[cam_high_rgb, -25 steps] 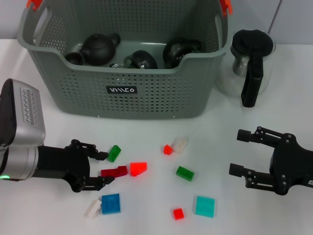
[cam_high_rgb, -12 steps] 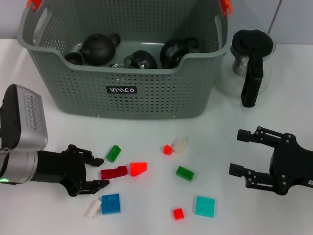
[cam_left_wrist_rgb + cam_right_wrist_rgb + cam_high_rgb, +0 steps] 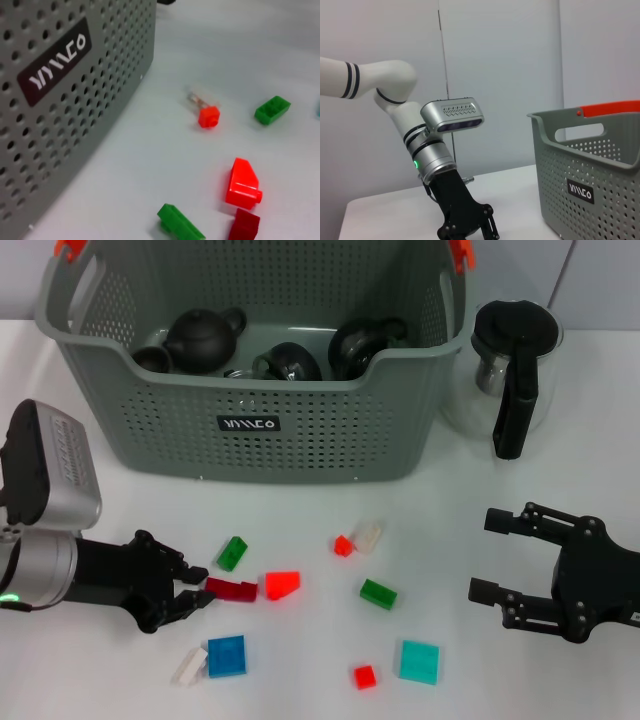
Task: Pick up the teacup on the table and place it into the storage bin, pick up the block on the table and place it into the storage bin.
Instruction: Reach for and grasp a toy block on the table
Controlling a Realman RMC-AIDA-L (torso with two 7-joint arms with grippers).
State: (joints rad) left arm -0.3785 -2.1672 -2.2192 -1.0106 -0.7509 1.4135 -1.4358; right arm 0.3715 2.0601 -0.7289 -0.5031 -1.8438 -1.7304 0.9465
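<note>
The storage bin [image 3: 300,430] bears a black label [image 3: 249,424] with unreadable white marks. The left pincer [image 3: 193,589] is closing on the dark red block [image 3: 232,589]; the right pincer [image 3: 490,555] gapes empty above the worktop [image 3: 470,490].

The head camera is looking steeply down at the table [image 3: 560,450]. Both wrist cameras are sitting low, sharing the bin [image 3: 60,95].
</note>
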